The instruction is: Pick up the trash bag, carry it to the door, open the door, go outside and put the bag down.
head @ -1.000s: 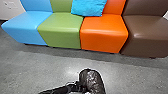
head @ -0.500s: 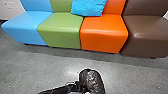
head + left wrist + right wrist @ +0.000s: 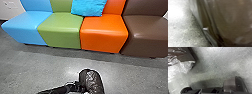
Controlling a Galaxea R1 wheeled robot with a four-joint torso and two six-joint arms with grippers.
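Trash bag [image 3: 93,81]: dark, shiny, before a row of 4 seats [image 3: 103,35]; cannot tell if it touches the floor [image 3: 45,67]. Left gripper [image 3: 78,87] at bag's side; wide, narrow or holding, cannot tell. Right gripper: state likewise cannot be told.

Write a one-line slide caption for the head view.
Robot's left arm beside a dark trash bag, before blue, green, orange and brown padded seats.

you can read no text, label, brand, number or sign here; the faint outline [image 3: 10,5] on the pale wall [image 3: 5,14], far and left, gives you no legible lettering.
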